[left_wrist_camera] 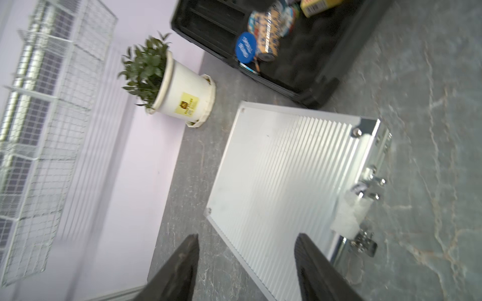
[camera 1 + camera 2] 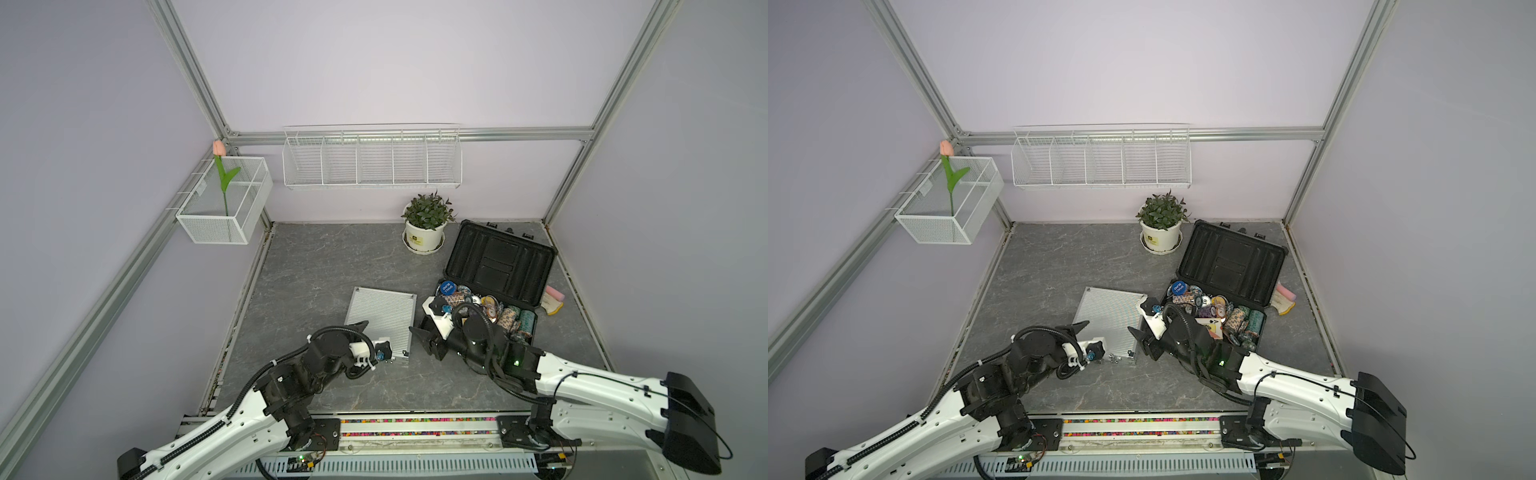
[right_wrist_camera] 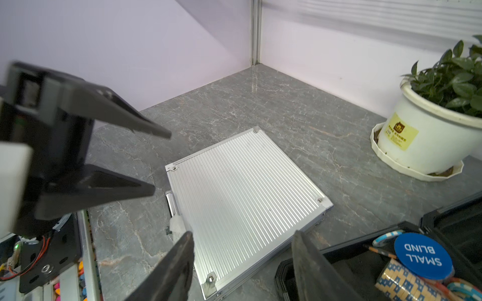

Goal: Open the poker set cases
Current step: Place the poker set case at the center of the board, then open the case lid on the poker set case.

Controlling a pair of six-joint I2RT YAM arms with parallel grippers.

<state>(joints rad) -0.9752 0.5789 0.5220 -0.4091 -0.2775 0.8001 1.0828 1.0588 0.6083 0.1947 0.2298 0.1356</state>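
The small silver ribbed case [image 2: 380, 322] lies flat and closed at the middle of the table, its latches [image 1: 365, 242] and taped handle on the near edge. The larger dark case [image 2: 500, 262] stands open at the right, lid raised, with poker chips [image 2: 490, 311] piled in its base. My left gripper [image 1: 246, 235] hovers open over the silver case's near left corner [image 2: 357, 328], holding nothing. My right gripper [image 3: 243, 233] is open and empty too, raised between the silver case's right edge and the dark case's near corner [image 2: 422, 343].
A potted plant [image 2: 426, 224] stands at the back beside the dark lid. A pink and yellow item [image 2: 555, 299] lies right of the dark case. A wire shelf [image 2: 372, 162] and a mesh basket with a tulip [image 2: 226, 203] hang on the walls.
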